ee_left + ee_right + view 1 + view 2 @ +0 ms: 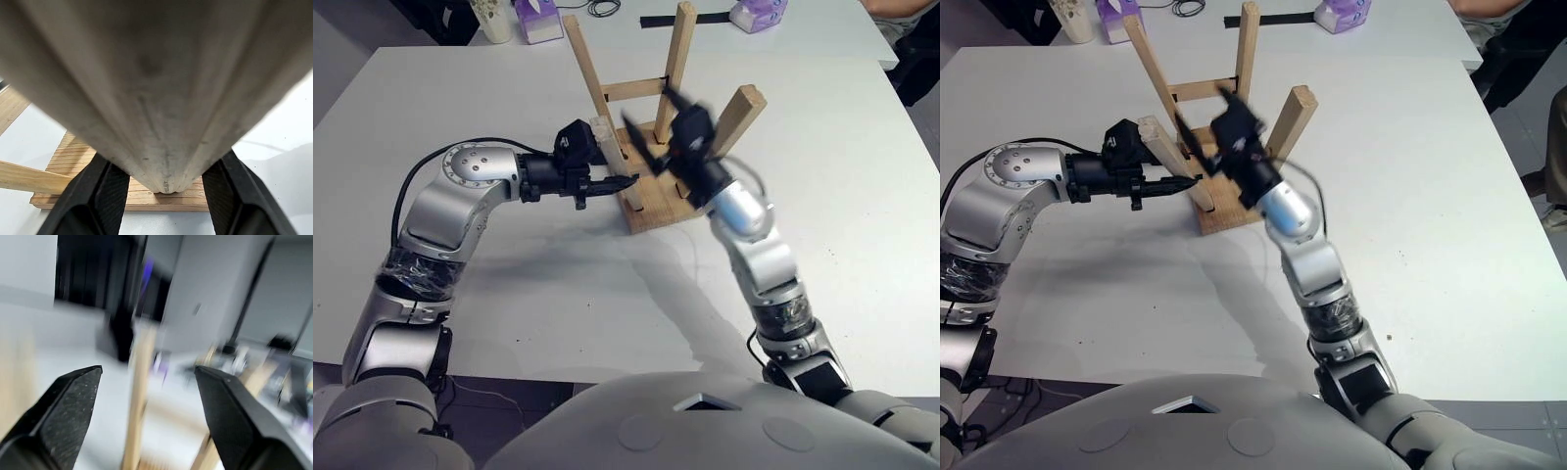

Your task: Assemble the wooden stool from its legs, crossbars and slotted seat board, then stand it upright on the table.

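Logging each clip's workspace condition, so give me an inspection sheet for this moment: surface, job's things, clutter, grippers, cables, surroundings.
Surface: white table, stool near its middle.
Job's things: stool upside down, seat board flat on the table, four legs up, crossbar between the far two.
Clutter: two tissue packs, cup and black strip at the far side.
Grippers: left gripper clamped on the near-left leg; right gripper open among the legs, holding nothing.
Cables: black cable looping off the left arm; small coil at the far side.
Surroundings: grey floor beside the table.
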{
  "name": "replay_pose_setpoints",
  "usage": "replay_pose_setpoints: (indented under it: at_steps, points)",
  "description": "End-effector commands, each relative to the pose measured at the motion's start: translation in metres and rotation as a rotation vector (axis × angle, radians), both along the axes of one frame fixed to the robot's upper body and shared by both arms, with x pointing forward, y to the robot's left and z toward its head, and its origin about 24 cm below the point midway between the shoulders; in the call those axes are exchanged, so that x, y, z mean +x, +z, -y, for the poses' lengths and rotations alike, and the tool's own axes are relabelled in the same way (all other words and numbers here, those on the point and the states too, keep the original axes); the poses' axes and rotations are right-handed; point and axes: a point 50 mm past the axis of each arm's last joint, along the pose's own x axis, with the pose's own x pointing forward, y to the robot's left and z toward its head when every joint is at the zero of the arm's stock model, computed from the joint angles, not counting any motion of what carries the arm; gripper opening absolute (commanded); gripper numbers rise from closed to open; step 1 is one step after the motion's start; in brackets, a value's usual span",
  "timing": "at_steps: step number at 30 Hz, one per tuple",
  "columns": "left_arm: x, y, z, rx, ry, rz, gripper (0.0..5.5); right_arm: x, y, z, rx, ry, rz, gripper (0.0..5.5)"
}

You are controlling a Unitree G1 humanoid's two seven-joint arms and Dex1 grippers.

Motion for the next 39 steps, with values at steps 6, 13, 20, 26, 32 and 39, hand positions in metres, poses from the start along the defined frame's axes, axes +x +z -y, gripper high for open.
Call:
replay_pose_setpoints:
  at_steps: [6, 13, 20, 26, 32, 39]
  points:
    - [-0.012, -0.038, -0.009, 0.103, 0.043, -0.164, 2.05, 0.037, 0.020, 0.163, -0.150, -0.740, 0.047, 3.50]
    - [-0.010, -0.036, -0.005, 0.106, 0.020, -0.161, 2.05, 0.030, -0.042, 0.052, -0.368, -0.313, -0.038, 3.50]
    - [-0.011, -0.034, 0.004, 0.098, -0.017, -0.156, 2.05, -0.011, -0.013, -0.007, -0.320, 0.101, 0.069, 3.50]
    - [-0.015, -0.033, 0.000, 0.097, -0.004, -0.178, 2.05, 0.022, -0.048, 0.043, -0.457, -0.142, -0.064, 3.50]
    - [-0.027, -0.030, 0.000, 0.098, -0.009, -0.186, 2.79, 0.030, -0.064, 0.071, -0.504, -0.235, -0.104, 3.50]
    - [-0.029, -0.022, 0.008, 0.029, -0.016, -0.157, 3.66, 0.034, -0.074, 0.093, -0.516, -0.289, -0.156, 3.50]
